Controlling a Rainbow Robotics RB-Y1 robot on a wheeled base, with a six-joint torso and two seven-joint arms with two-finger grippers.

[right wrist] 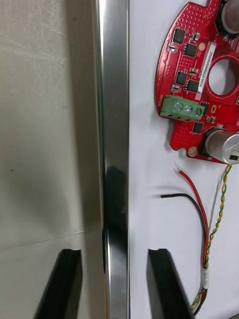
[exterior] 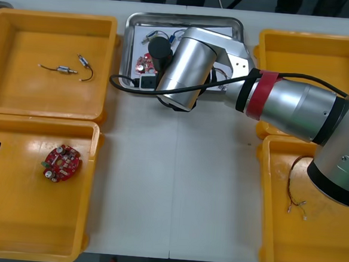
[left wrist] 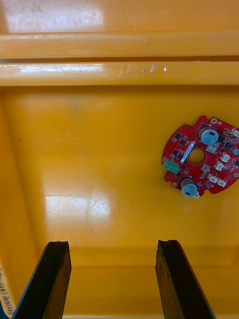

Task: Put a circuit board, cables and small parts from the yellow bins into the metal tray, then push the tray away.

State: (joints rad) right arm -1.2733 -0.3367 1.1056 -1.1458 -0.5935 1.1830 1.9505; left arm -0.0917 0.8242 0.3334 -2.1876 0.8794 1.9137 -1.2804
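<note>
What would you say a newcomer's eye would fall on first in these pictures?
The big silver right arm reaches across the table to the metal tray at the far middle, and the right gripper stands open astride the tray's rim. Inside the tray lie a red circuit board and cables. A second circuit board sits in the near left yellow bin, with the left gripper open over that bin.

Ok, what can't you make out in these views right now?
Front view: the right arm covers the middle of the metal tray, hiding what's beneath.
Right wrist view: the edge cuts off the tray's circuit board and cables.
The right gripper, open astride the tray's rim: height above it unclear.
Front view: the edge cuts off the left gripper, at the near left bin.
Front view: small metal parts, far left bin, too small to identify.
</note>
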